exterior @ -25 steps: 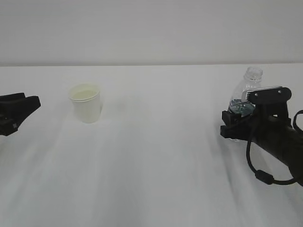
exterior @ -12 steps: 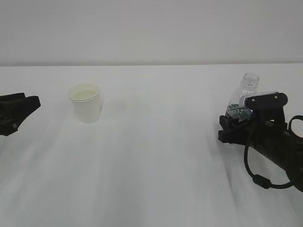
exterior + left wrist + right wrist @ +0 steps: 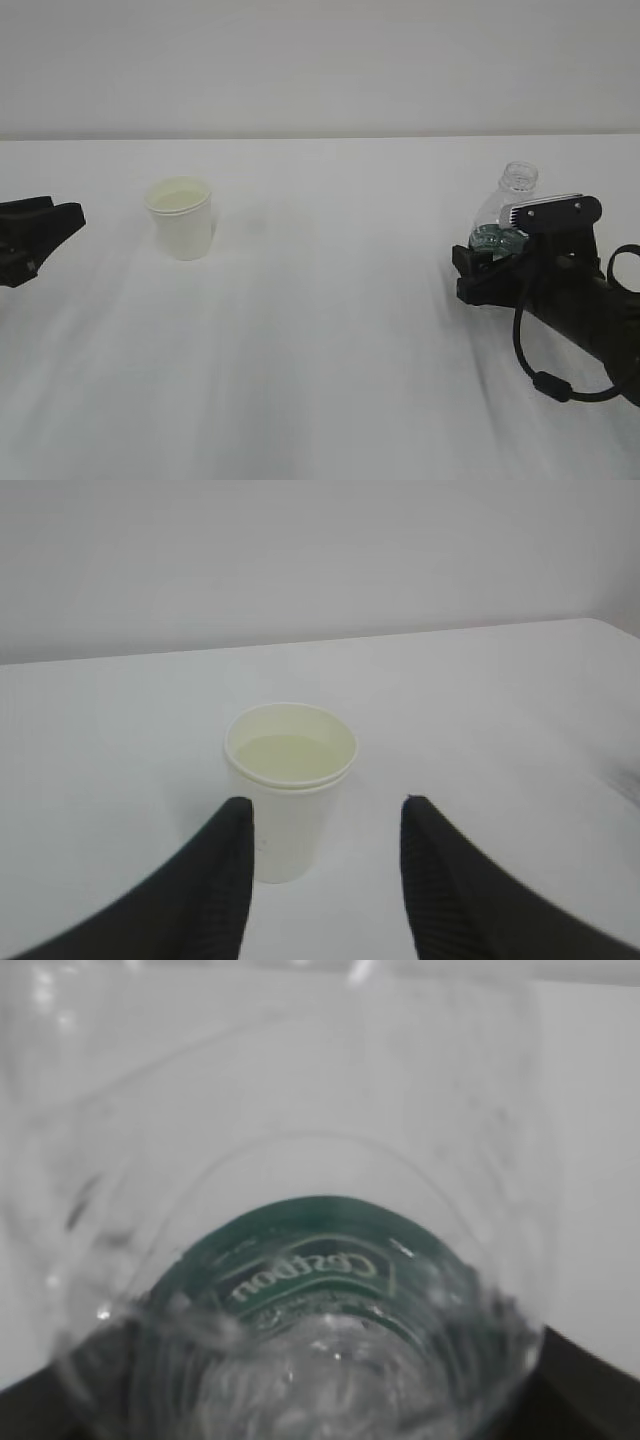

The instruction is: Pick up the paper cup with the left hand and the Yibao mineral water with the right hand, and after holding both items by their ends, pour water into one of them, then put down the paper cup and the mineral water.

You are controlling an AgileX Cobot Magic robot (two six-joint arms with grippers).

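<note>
Right hand round the Yibao mineral water, grip hard to tell (left hand spread, paper cup standing alone). Let go gently, then back straight out.

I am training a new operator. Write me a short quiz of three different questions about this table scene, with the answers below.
1. True or false: the paper cup is lying on its side.
2. Which claw is nearer the mineral water bottle? A. left claw B. right claw
3. Fill in: the bottle's neck has no ___.

Key:
1. False. It stands upright on the white table, apart from the left claw, whose fingers are spread in front of it.
2. B. The right claw is at the bottle's lower part, whose green label shows in the right wrist view; whether it grips is unclear.
3. cap
</note>
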